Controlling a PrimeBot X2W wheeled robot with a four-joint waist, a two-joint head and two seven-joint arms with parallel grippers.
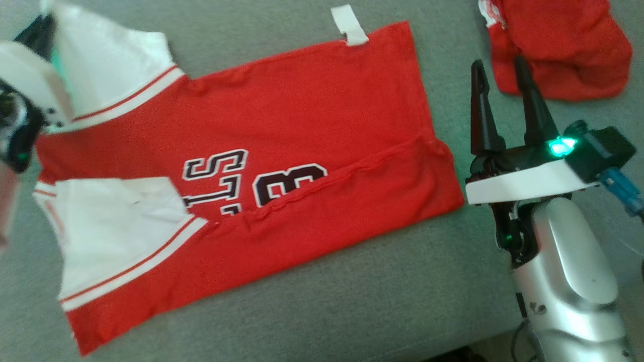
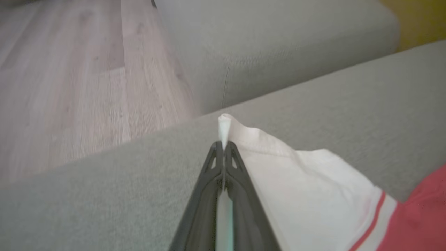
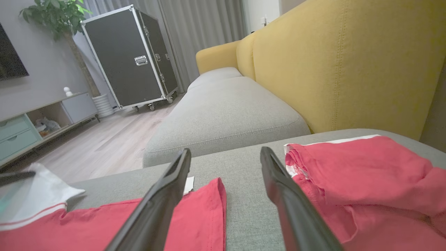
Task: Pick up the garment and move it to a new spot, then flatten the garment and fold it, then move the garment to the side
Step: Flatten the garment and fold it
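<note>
A red garment [image 1: 302,125] with white sleeves and dark lettering lies spread on the grey sofa seat [image 1: 352,301], its lower side folded in. The far white sleeve [image 1: 110,65] is lifted at the upper left. My left gripper [image 2: 223,144] is shut on that sleeve's white hem [image 2: 224,127], and the cloth [image 2: 306,188] trails off to the right of the fingers. At the garment's right edge my right gripper [image 1: 500,73] stands open above the bare seat, with nothing between its fingers [image 3: 163,195]. The red hem [image 3: 195,216] lies just beside its left finger.
A second red garment [image 1: 558,45] lies bunched at the upper right, close to my right gripper's far finger [image 3: 289,195]. The yellow sofa back [image 3: 348,62] rises behind it. Past the seat's edge lie a wooden floor [image 2: 69,80], another grey cushion [image 3: 226,115] and a black flight case [image 3: 129,55].
</note>
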